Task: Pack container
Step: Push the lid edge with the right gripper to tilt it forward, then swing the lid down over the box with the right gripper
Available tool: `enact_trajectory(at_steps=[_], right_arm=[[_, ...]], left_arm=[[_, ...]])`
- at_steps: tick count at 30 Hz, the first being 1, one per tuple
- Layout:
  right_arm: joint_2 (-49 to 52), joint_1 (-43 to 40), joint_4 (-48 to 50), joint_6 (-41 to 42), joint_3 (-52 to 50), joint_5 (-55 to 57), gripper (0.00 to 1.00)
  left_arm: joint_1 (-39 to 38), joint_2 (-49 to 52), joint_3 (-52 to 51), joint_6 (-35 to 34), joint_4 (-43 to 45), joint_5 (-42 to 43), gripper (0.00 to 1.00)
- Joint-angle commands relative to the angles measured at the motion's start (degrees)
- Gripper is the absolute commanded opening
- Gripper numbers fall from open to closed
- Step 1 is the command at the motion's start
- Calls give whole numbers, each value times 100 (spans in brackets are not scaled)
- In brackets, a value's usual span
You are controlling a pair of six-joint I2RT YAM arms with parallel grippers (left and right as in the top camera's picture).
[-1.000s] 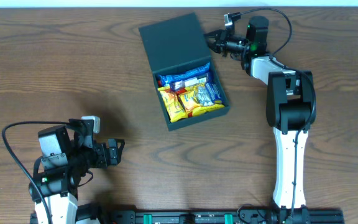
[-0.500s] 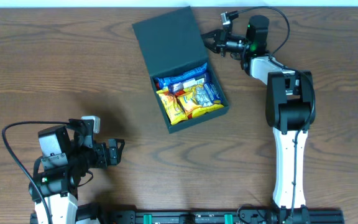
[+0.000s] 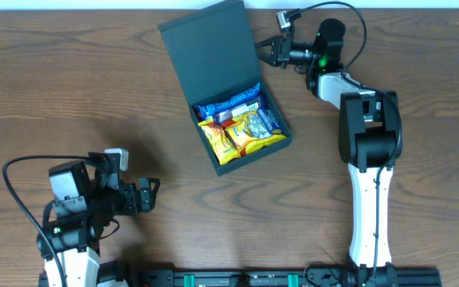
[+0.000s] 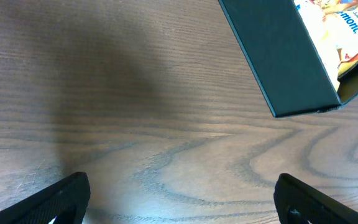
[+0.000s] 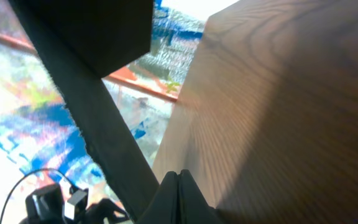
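The right end effector (image 3: 263,51) had its two fingers pressed together with nothing clamped between them, and its tip lay against the right edge of the container's lid (image 3: 209,52), near the table's far edge. In the right wrist view the closed fingers (image 5: 178,186) met at a point beside the dark edge of the lid (image 5: 104,130), which ran slantwise up the picture, with wood grain to the right. The lid stood raised and tilted back from its hinge, so the container (image 3: 249,156) was open toward the overhead camera. It sat on the table (image 3: 94,96) at an angle, in the far middle, filled with snack packets (image 3: 241,134), yellow ones toward the near side and blue ones toward the hinge. Well apart from it, at the near left corner, the left end effector (image 3: 148,194) hovered with its fingers spread wide and empty. Its wrist view showed both fingertips (image 4: 67,196) low in the picture over bare wood, and a corner of the container (image 4: 278,56) up at the right.
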Motion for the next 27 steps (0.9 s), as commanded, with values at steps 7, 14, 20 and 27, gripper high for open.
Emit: enact_trajectory(at_steps=[7,14,20,27], right_arm=[[11,61,876,656,37,-555,1],[13,63,1661,1178,37,-1067,1],[13,61,2061,1394,37,-1204,1],[11,59,3412,2498,37,-1207,2]], left_arm=[[-28,0,-7,-24,-11,-22,95],[-28,0,-7,-24,-11,-22,95],[-28,0,-7,-26,-11,-22,95],[-28,0,-7,-24,-11,-22,95]])
